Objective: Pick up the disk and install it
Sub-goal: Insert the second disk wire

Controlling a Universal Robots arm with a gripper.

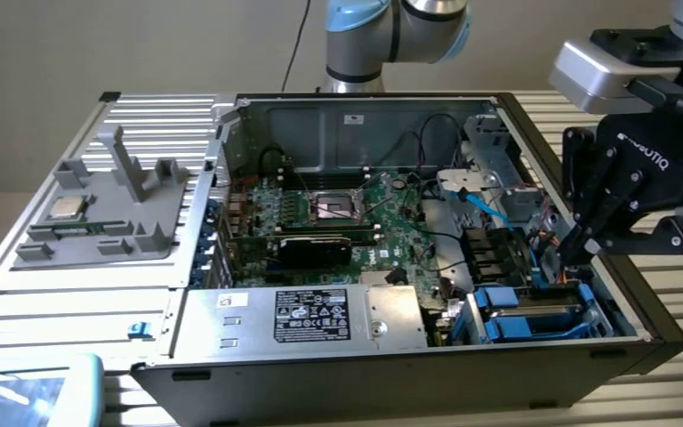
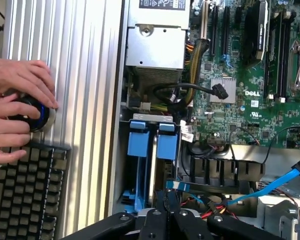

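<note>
The disk (image 1: 529, 313) in its blue bracket sits in the drive bay at a front corner of the open computer case (image 1: 354, 107), beside the power supply (image 1: 306, 316). The gripper (image 1: 573, 253) hangs just above it, fingers (image 2: 162, 212) pressed together and holding nothing. A person's hand (image 2: 17, 107) rests on a knob (image 2: 32, 112) by a keyboard (image 2: 25, 190).

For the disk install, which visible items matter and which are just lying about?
Job items:
- disk in its blue carrier, seated in the case's drive bay
- end effector, shut, just above the disk

Lying about:
- CPU chip on the grey tray
- keyboard
- person's hands on a knob
</note>
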